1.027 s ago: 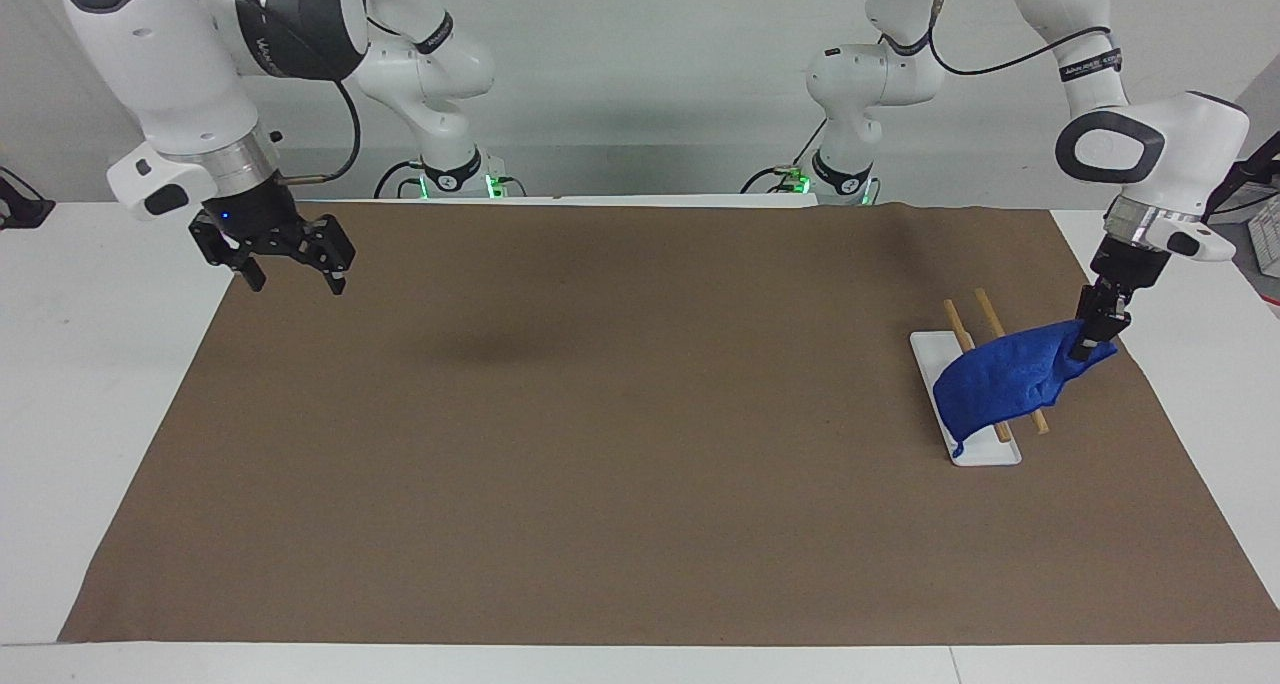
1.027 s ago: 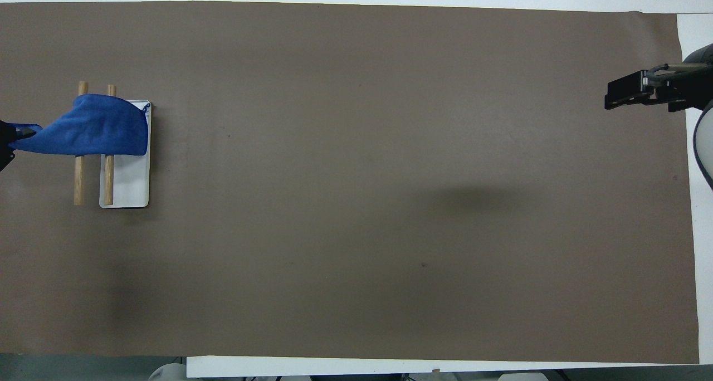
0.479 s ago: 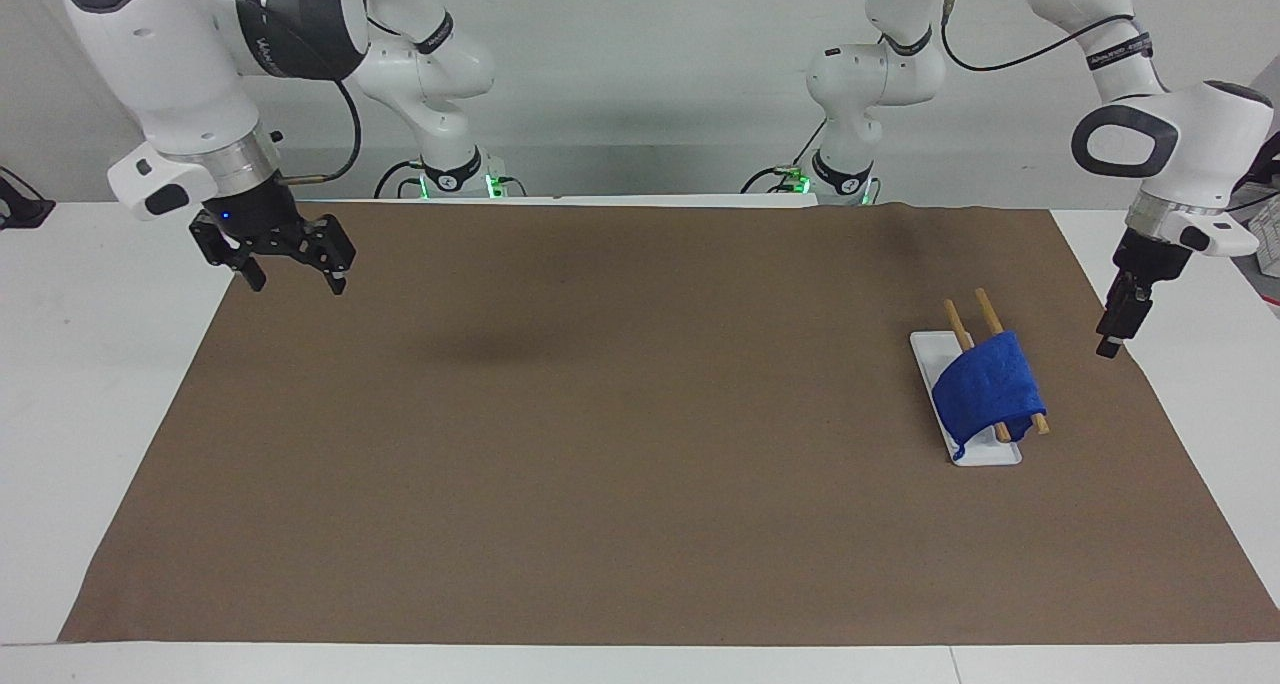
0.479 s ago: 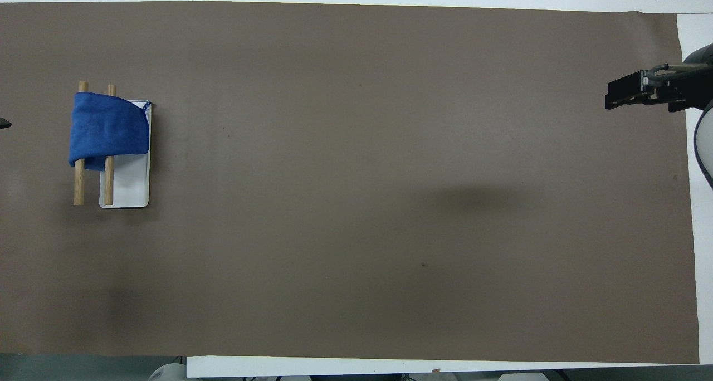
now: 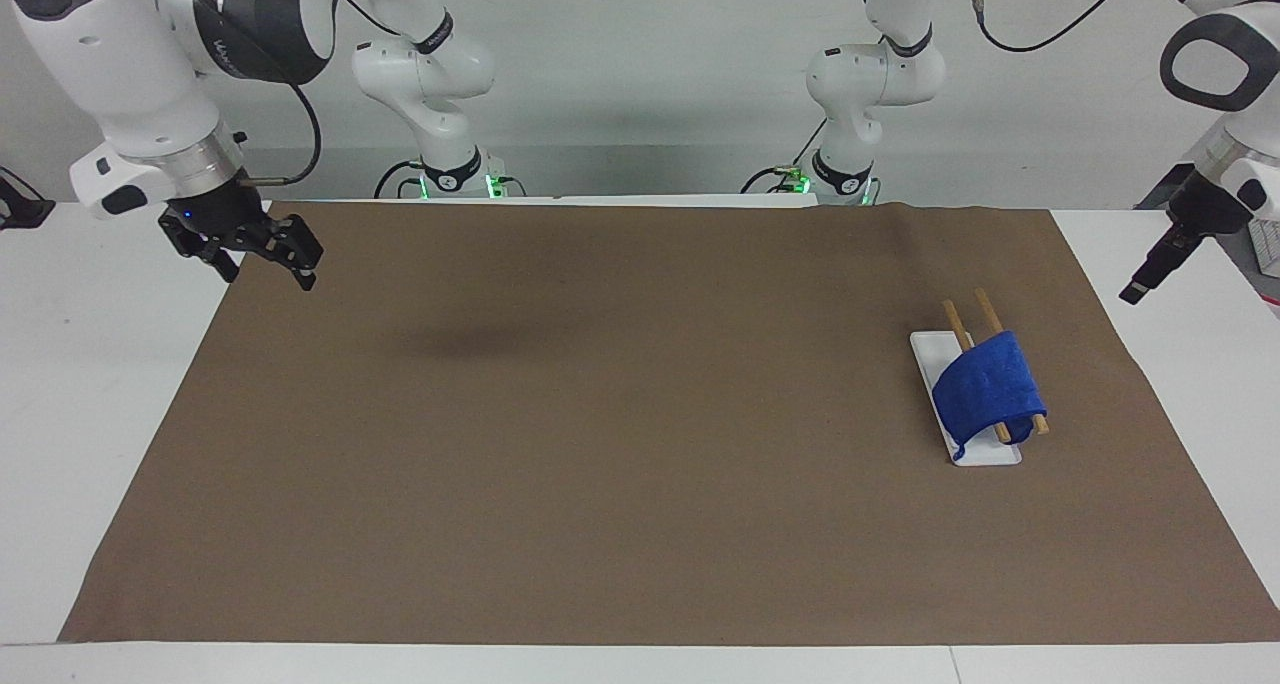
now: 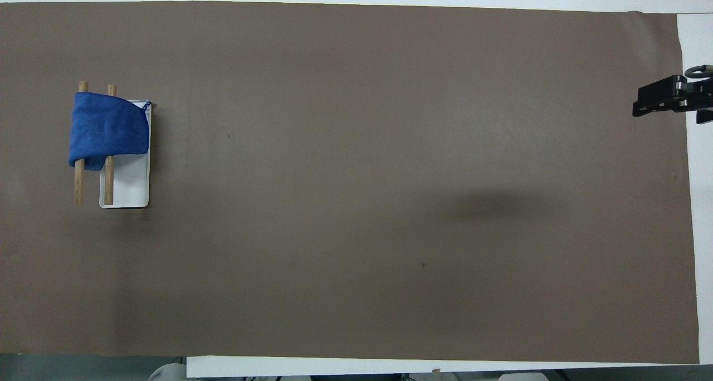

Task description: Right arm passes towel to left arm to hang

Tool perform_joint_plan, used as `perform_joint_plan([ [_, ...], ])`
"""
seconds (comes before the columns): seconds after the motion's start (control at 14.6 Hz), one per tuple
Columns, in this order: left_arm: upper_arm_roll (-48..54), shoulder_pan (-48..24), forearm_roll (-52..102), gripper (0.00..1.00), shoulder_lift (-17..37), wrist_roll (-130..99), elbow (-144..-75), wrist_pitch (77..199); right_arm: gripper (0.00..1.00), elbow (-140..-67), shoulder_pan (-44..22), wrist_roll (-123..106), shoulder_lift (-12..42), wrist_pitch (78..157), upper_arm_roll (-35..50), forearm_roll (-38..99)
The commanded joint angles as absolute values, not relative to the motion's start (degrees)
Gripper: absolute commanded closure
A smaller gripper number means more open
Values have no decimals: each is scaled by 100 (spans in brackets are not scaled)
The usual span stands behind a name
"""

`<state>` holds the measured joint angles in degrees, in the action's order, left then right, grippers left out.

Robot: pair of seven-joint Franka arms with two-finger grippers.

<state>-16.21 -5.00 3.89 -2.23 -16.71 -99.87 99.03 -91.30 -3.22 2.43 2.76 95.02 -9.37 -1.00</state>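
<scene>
The blue towel (image 5: 988, 392) (image 6: 108, 126) hangs draped over the two wooden rods (image 5: 985, 316) (image 6: 78, 183) of a small rack on a white base (image 5: 990, 454) (image 6: 127, 189), at the left arm's end of the table. My left gripper (image 5: 1135, 292) is raised over the white table edge beside the brown mat, apart from the towel and holding nothing; the overhead view does not show it. My right gripper (image 5: 268, 276) (image 6: 662, 99) hangs open and empty over the mat's edge at the right arm's end.
A brown mat (image 5: 620, 444) (image 6: 356, 203) covers most of the white table (image 5: 90, 384). The green-lit bases (image 5: 450, 179) of my own two arms stand at the robots' edge.
The left gripper let go of the towel's end, which dropped down over the rods, then rose and drew away toward the table's end. The right gripper shifted slightly outward.
</scene>
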Motion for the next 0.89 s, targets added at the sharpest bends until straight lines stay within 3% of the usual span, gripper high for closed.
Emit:
perform_joint_plan([
  [0.0,-978,-501,255,0,-70,-1626,-9379,8766,1,-9026,-272,176,334,9536,-949,-35],
  [0.27,42,-440,-70,0,-70,-1372,-8983,7824,1,-9035,-272,176,334,9527,-958,-26],
  [0.82,149,-211,9,0,-9,-413,-8675,7760,1,-9026,-272,176,343,9483,-949,-35],
])
